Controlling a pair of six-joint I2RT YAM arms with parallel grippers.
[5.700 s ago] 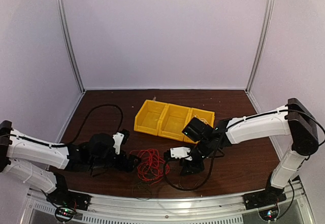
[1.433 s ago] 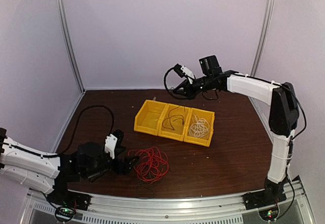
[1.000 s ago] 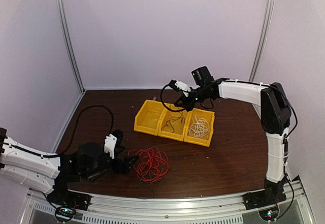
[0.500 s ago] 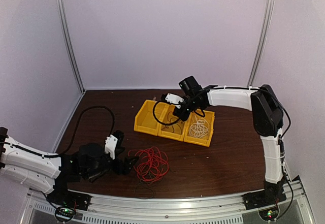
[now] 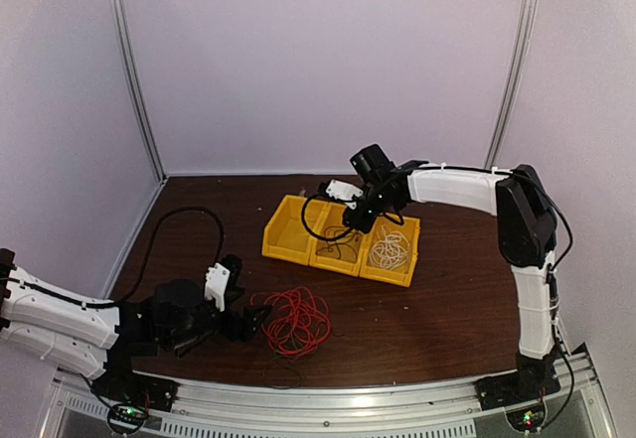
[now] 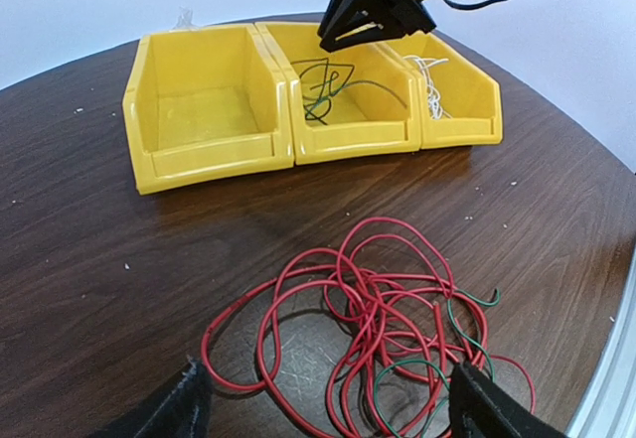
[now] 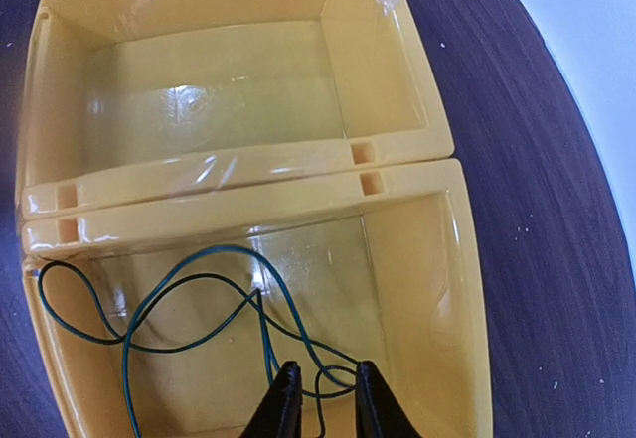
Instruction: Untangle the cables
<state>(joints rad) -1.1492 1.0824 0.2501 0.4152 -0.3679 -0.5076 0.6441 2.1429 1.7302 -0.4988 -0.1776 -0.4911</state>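
Over the middle bin, the right gripper has come down from high behind the bins, and the green cable now lies inside. Its fingers stand narrowly apart, the cable passing between them unsqueezed; the arm stretches far out, wrist tipped down. Left gripper, spread wide, sits low just beside the red cable on the table.

The bins are yellow, the table dark brown wood-grain, beside red cable, green cable, white cable.
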